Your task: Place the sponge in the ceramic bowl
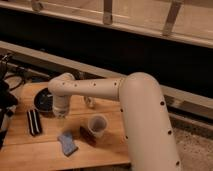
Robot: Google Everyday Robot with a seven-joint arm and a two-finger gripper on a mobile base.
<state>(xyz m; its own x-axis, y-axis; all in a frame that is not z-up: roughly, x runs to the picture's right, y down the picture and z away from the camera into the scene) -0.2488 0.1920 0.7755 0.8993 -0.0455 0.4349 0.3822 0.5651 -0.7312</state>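
Sponge (pixel 67 143): small flat light-blue pad, lying on wooden tabletop (pixel 30 156) near front edge, just left of white cup (pixel 97 125). Ceramic bowl (pixel 43 100): dark, round, at back-left, partly hidden by arm. Gripper (pixel 61 117) points down btwn bowl & sponge, apart from the sponge; how far open, can't tell.
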